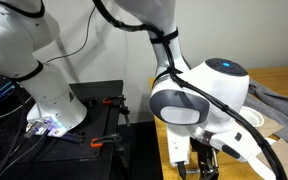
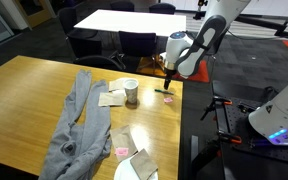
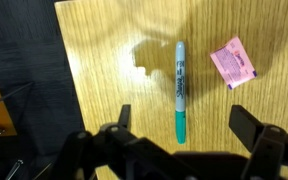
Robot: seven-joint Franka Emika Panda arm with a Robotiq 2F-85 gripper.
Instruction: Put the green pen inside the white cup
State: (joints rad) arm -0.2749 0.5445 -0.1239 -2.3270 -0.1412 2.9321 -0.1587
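Observation:
The green pen lies flat on the wooden table, green cap toward me, pale barrel pointing away. My gripper is open and empty, hovering above it, with its two dark fingers either side of the capped end. In an exterior view the gripper hangs over the table's far right edge, just above the pen. The white cup stands upright on the table a short way from the gripper. In an exterior view the arm hides the pen.
A small pink paper scrap lies right of the pen. A grey cloth sprawls across the table, with papers beside the cup and a white plate at the near edge. The table edge borders dark floor.

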